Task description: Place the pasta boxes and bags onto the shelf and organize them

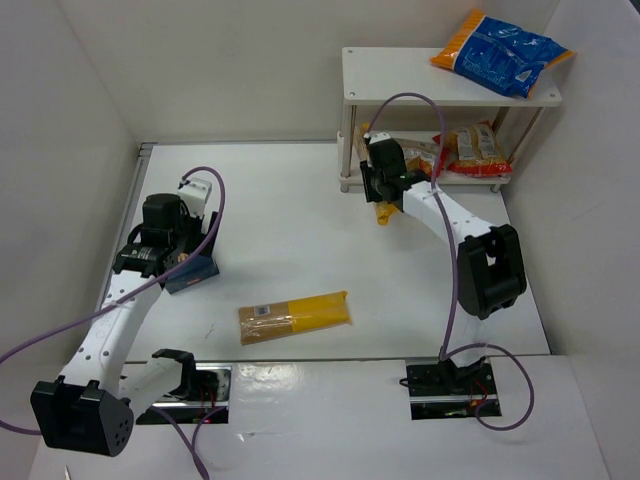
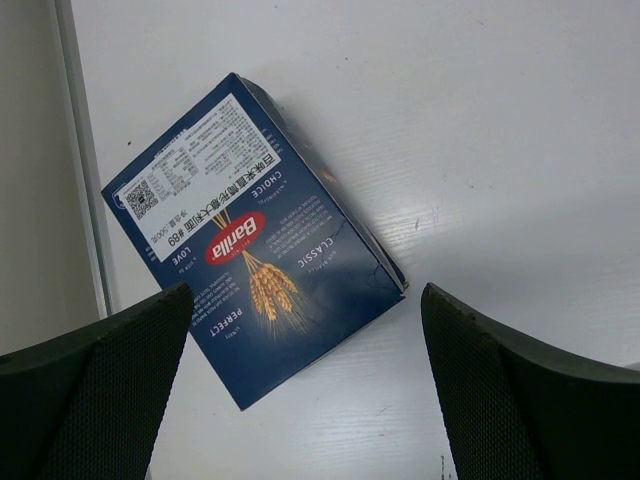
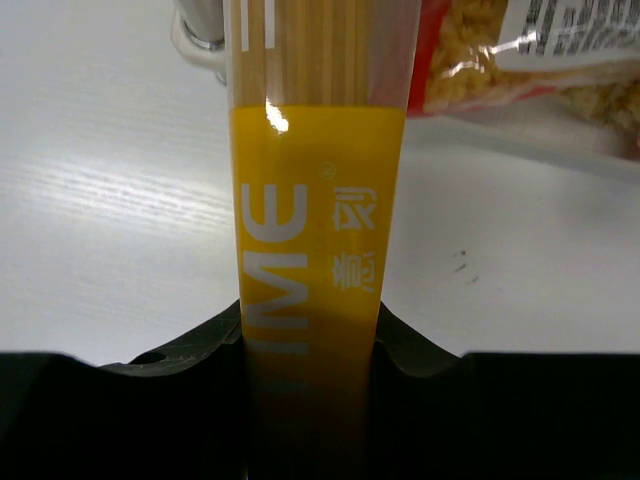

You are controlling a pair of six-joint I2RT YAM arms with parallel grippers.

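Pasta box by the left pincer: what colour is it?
The pasta box is dark blue with a white label; best seen in the left wrist view.

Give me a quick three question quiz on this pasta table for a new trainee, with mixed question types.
1. True or false: the left claw is open above the blue box.
2. What lies on the top board of the shelf? A) blue box B) blue-and-orange bag C) red-and-yellow bags
3. Fill in: the right claw is shut on a ____ spaghetti packet.
Key: 1 true; 2 B; 3 yellow.
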